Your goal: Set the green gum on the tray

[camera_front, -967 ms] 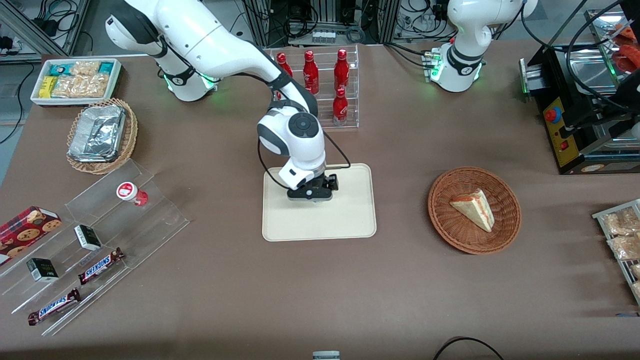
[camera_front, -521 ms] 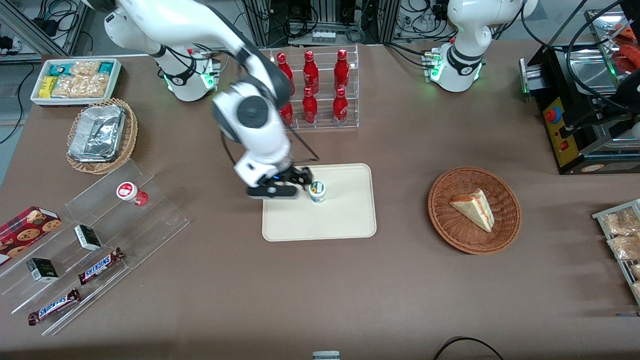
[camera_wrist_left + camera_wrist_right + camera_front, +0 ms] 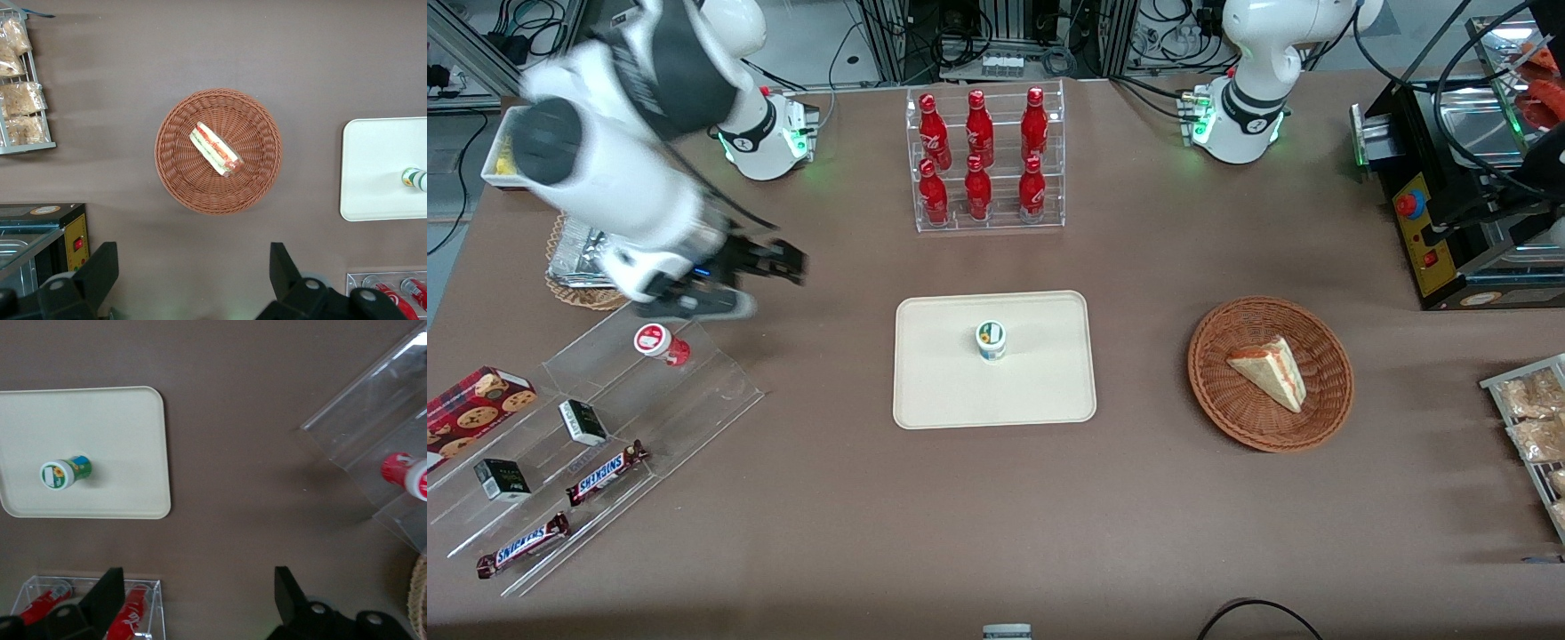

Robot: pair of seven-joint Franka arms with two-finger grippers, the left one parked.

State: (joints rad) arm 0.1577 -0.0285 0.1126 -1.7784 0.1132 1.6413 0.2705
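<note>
From the front, we see the green gum (image 3: 991, 340) standing up on the tray (image 3: 1040, 391), close to the middle of it. Nothing is touching it. The tray lies flat on the brown bench (image 3: 996, 516). Our hand (image 3: 760, 283) is well apart from the tray, up in the air toward the working arm's end of the bench. It hangs above bare bench beside the clear plastic steps (image 3: 618, 400) with the red gum bottle (image 3: 660, 343) on them. Its two fingers are spread wide and hold nothing. Some chocolate bars (image 3: 607, 471) lie on the lower steps. A rack of red bottles (image 3: 985, 160) stands farther from the front camera than the tray. A round basket (image 3: 1270, 373) with a sandwich (image 3: 1269, 370) in it sits toward the parked arm's end.

From the left wrist, we see the basket (image 3: 218, 151) with the sandwich in it, an edge of the tray (image 3: 373, 167), and the green gum (image 3: 415, 179) on it.

From the right wrist, we look down on the tray (image 3: 120, 453) with the green gum (image 3: 65, 471) on it. The two fingers (image 3: 100, 603) of our hand (image 3: 197, 593) are far apart with bare bench between them. The red gum bottle (image 3: 405, 473) shows on the clear steps (image 3: 373, 447).
</note>
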